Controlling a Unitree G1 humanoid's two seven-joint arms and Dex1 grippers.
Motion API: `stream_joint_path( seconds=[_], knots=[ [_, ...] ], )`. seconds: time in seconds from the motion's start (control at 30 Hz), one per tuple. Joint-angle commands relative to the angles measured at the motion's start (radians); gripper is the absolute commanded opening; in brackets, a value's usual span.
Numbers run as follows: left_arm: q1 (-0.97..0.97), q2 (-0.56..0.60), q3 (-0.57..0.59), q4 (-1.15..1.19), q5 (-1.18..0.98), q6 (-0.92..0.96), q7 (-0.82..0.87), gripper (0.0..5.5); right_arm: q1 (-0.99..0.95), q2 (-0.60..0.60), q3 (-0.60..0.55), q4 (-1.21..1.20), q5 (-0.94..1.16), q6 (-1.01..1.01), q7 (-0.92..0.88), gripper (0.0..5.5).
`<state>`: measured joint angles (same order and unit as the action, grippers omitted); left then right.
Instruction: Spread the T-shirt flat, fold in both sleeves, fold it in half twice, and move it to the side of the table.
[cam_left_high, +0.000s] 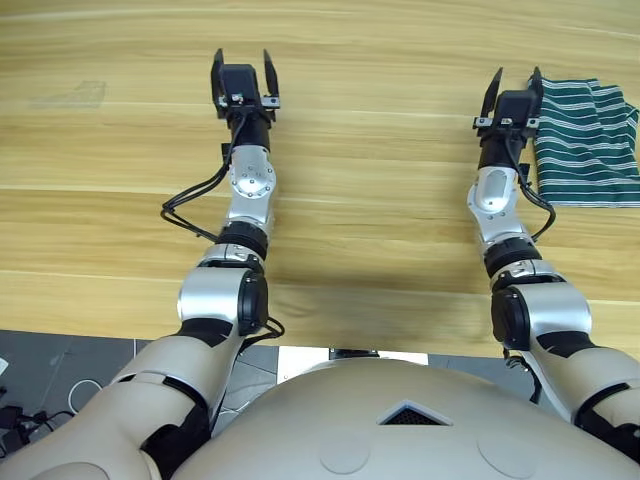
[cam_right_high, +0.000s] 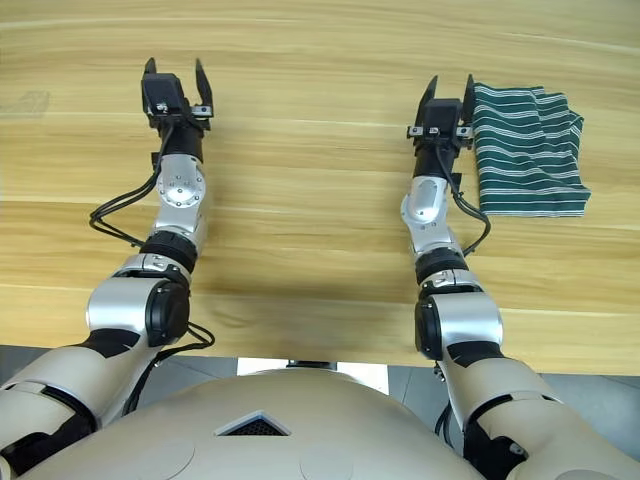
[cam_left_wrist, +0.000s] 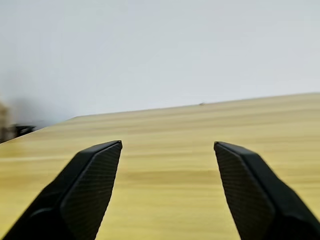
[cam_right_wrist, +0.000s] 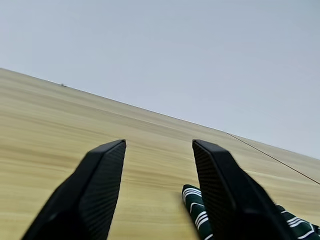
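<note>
T-shirt (cam_right_high: 527, 150) sits folded at the right side of the table (cam_right_high: 320, 250), right next to my right gripper (cam_right_high: 450, 82), fingers apart, holding nothing. Left gripper (cam_right_high: 174, 64) is spread too, well away. Risk imo: that near finger snags the edge and undoes the fold.

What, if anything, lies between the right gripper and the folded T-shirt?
Nothing visible does. The open right gripper is just to the left of the T-shirt, above the bare table.
</note>
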<state>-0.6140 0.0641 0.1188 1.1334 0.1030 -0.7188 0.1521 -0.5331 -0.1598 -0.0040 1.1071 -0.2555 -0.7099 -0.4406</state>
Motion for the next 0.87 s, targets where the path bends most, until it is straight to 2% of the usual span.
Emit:
stream_joint_path(
  seconds=[0.03, 0.3, 0.63, 0.87],
  knots=[
    [0.065, -0.001, 0.001, -0.029, -0.026, -0.042, -0.023, 3.42, 0.036, 0.013, 0.035, -0.023, -0.022, -0.034, 0.014, 2.46],
    [0.168, -0.01, -0.033, -0.136, -0.016, -0.034, -0.02, 3.42, 0.096, 0.024, 0.063, -0.097, -0.009, -0.06, 0.081, 2.46],
    [0.251, -0.029, -0.027, -0.273, -0.069, 0.02, -0.081, 3.46, 0.168, 0.023, 0.049, -0.2, 0.004, -0.05, 0.143, 4.11],
    [0.263, -0.042, -0.037, -0.306, -0.073, 0.047, -0.094, 3.46, 0.189, 0.019, 0.028, -0.224, 0.022, -0.037, 0.152, 4.11]
  ],
)
